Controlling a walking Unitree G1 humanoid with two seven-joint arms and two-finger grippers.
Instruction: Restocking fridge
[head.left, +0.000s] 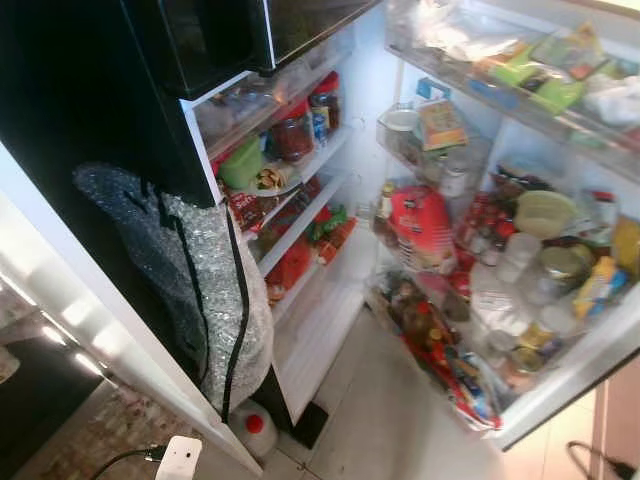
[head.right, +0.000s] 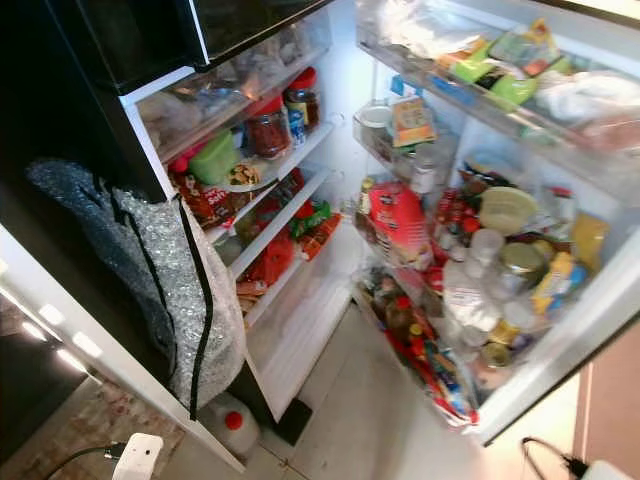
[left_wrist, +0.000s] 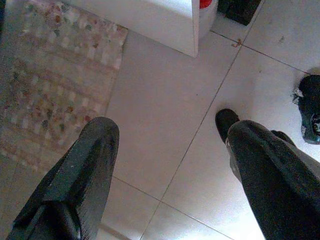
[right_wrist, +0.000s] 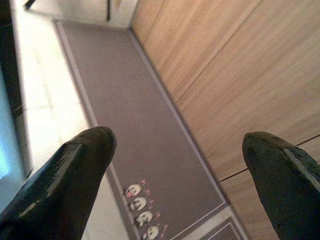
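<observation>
The fridge stands open before me. Its inner shelves hold jars with red lids, a green container and red packets. The open door's racks are crowded with bottles, jars, a red bag and packets. My left gripper hangs open over the tiled floor, nothing between its fingers. My right gripper is open too, hanging above a grey mat beside a wooden panel.
A silver bubble-wrap bag hangs on the black side of the fridge. A white jug with a red cap stands on the floor at the fridge's foot. The white camera on my left arm and its cable are in view. A patterned rug covers floor.
</observation>
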